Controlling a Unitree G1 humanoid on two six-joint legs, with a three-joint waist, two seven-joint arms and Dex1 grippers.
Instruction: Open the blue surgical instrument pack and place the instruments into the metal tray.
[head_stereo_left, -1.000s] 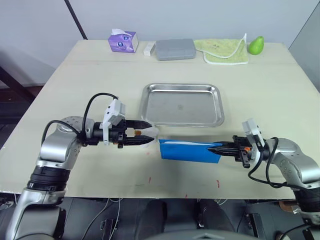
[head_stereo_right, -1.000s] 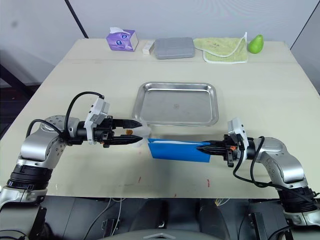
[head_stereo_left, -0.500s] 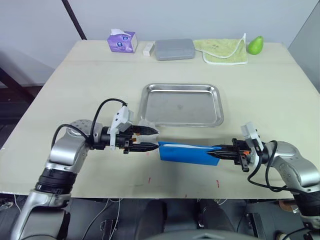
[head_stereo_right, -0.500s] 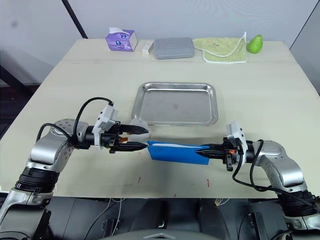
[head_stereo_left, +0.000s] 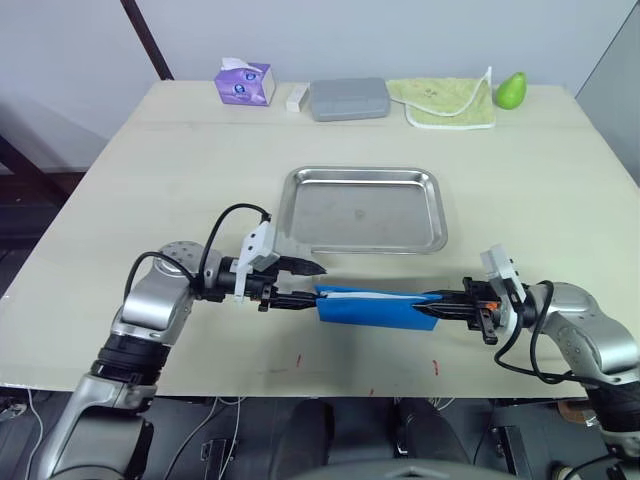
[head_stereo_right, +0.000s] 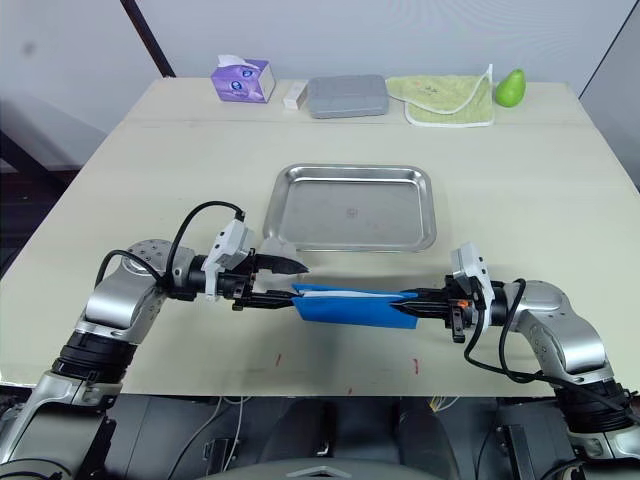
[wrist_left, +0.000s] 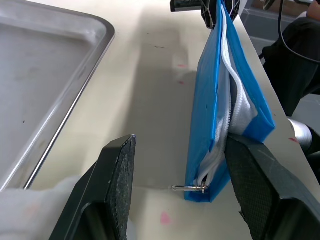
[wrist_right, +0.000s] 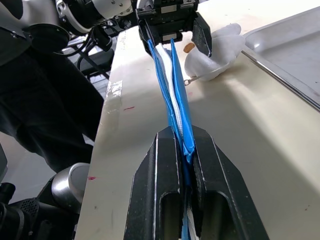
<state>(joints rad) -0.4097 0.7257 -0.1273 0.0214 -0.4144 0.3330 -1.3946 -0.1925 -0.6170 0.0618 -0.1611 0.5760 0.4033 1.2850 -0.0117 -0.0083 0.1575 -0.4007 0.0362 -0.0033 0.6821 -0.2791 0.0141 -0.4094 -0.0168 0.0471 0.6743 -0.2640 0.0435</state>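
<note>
Instruments hidden inside blue pack (head_stereo_left: 375, 308).

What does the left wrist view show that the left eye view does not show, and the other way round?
Left wrist view: the small metal zipper pull at the near corner of the blue surgical instrument pack. Left eye view: the tissue box, grey case, green cloth and pear at the table's far edge. Both: the pack held on edge by the right gripper, beside the metal tray.
</note>
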